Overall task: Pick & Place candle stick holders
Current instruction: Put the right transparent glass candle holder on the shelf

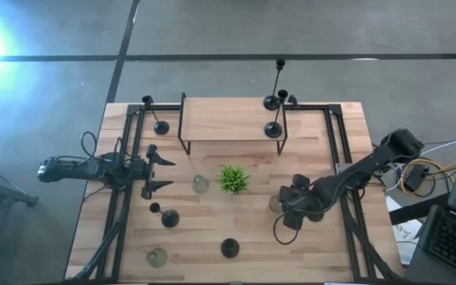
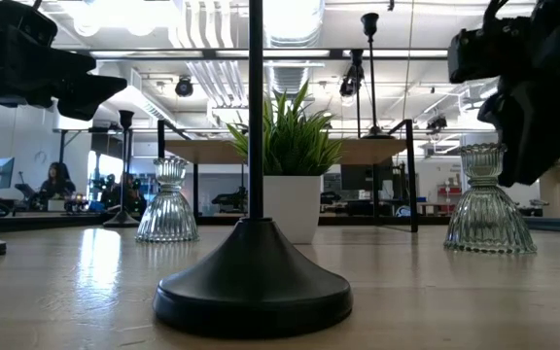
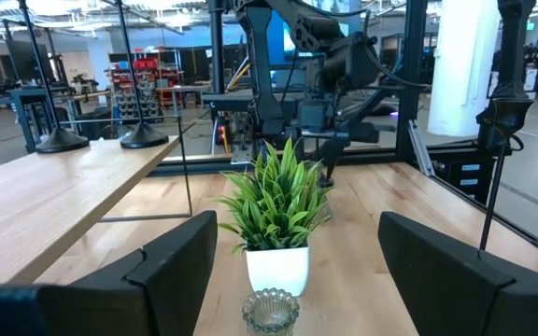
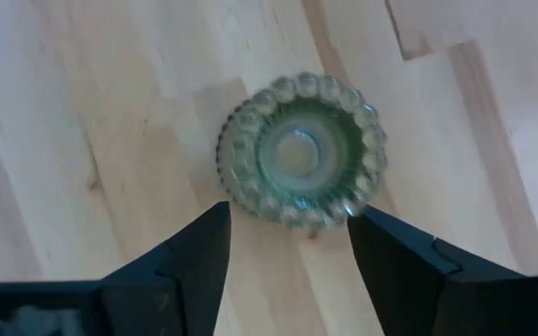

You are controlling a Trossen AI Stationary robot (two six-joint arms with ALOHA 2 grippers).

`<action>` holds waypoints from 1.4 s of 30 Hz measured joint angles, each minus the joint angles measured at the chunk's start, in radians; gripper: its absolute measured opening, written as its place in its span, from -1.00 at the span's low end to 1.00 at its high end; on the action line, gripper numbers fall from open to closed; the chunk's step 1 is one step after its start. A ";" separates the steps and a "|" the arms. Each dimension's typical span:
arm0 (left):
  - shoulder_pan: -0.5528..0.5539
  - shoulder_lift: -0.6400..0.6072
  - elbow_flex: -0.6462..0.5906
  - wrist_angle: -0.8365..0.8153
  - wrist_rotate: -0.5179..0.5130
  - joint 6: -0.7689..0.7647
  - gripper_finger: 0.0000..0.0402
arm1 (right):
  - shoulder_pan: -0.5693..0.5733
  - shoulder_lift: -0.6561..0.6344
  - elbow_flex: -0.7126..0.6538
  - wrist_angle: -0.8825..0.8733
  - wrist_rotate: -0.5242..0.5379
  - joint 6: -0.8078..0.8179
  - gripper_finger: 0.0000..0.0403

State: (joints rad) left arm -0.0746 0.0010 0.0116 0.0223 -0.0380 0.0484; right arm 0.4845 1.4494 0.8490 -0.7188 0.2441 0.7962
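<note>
Right now your right gripper (image 4: 288, 245) hangs close beside a small clear ribbed glass candle holder (image 4: 299, 149), fingers half open and holding nothing; the holder stands on the pale wooden plank counter (image 1: 212, 233) at about four o'clock from the small spiky green plant in a white pot (image 1: 232, 179). By my reading you are in the approach for a pick: the next move calls for a sideways move until the fingers flank the glass rim, then a gentle close, since ribbed glass may slip.

Your left gripper (image 1: 155, 173) waits at nine o'clock on the counter, opened wider and also empty, facing a second clear glass holder (image 1: 200, 184) and the plant. Black metal holders (image 1: 167, 217) stand about the counter and on the raised wooden shelf (image 1: 228, 119) at twelve o'clock. Beyond lies a bright workshop with racks and a seated person far off.
</note>
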 joint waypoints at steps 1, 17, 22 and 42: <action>0.000 0.000 0.000 0.000 0.000 0.000 0.50 | 0.000 0.008 0.000 0.002 0.007 -0.005 0.07; 0.000 0.000 0.000 0.000 0.000 0.000 0.50 | 0.000 0.066 0.001 0.140 0.095 0.013 -0.09; 0.000 0.000 0.000 0.000 0.000 0.000 0.50 | 0.000 0.066 0.001 0.161 0.131 0.021 -0.15; 0.000 0.000 0.000 0.000 0.000 0.000 0.50 | -0.039 0.067 -0.059 0.238 0.315 0.078 -0.22</action>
State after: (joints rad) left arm -0.0743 0.0010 0.0116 0.0223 -0.0380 0.0483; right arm 0.4460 1.5169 0.7899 -0.4813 0.5594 0.8742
